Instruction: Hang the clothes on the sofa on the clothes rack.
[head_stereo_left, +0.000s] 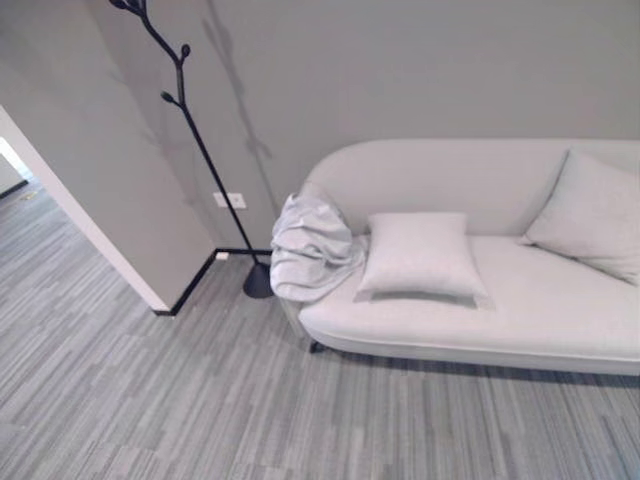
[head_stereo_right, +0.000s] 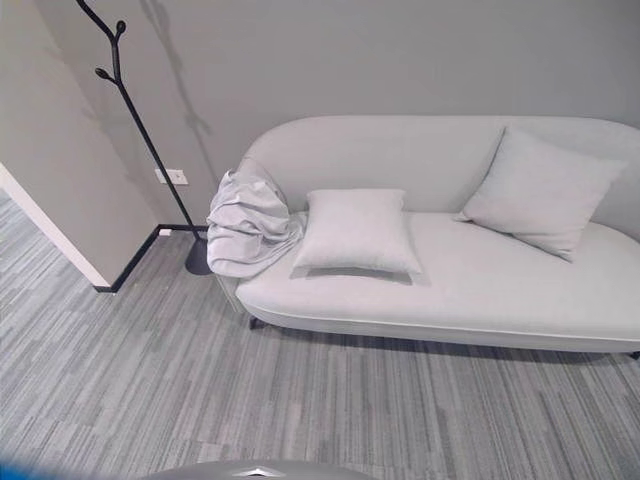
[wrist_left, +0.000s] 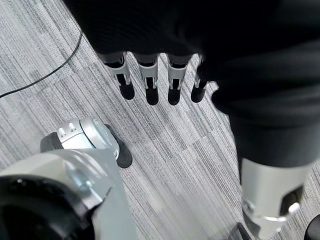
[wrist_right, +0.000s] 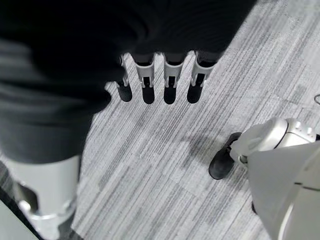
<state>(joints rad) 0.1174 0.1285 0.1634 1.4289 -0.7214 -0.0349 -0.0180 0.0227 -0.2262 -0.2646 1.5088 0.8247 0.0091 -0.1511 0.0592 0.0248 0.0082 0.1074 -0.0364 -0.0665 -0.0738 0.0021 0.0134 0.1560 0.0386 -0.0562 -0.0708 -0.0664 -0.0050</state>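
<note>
We see the pale crumpled garment (head_stereo_left: 310, 248) draped over the sofa (head_stereo_left: 520, 300) arm nearest the coat rack (head_stereo_left: 195, 140) — soft, light, floppy; we'd pinch its top fold. Left hand (wrist_left: 150, 80) and right hand (wrist_right: 160, 80) hang relaxed, empty.

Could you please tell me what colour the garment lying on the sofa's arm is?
The garment is a pale grey-white, plain with no pattern, seen best in the right eye view.

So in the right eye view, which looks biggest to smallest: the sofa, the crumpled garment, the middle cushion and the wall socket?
1. Sofa.
2. Middle cushion and the crumpled garment: they look about alike, too close to rank.
3. Wall socket, by far the smallest.
</note>
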